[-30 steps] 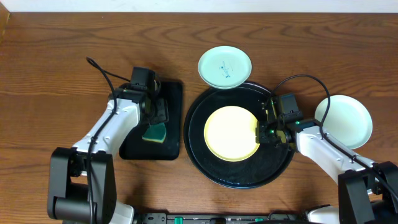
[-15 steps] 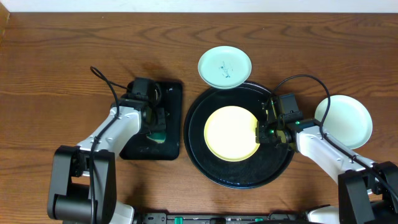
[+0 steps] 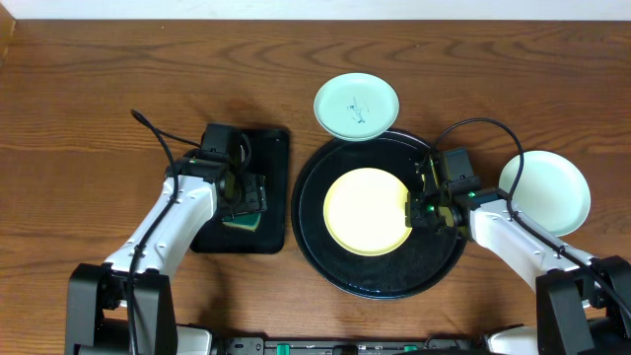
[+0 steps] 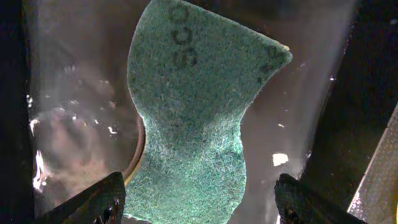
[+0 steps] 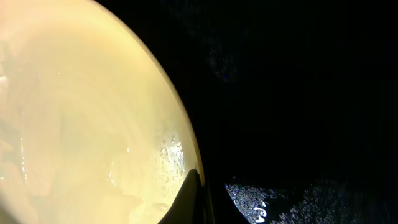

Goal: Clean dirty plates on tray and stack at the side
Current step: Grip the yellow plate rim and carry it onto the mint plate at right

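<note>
Your pale yellow plate (image 3: 366, 211) lies flat on the round black tray (image 3: 315, 229); smeared mint plate (image 3: 356, 106) at its far rim, second mint plate (image 3: 544, 191) right.

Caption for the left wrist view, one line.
Open left gripper straddles the green sponge lying on the wet rectangular black tray.

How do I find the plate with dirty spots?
Find the big round black tray on the table. At its far rim sits a pale mint plate. Unlike the yellow plate and the other mint plate, it has small dark specks in its centre.
</note>
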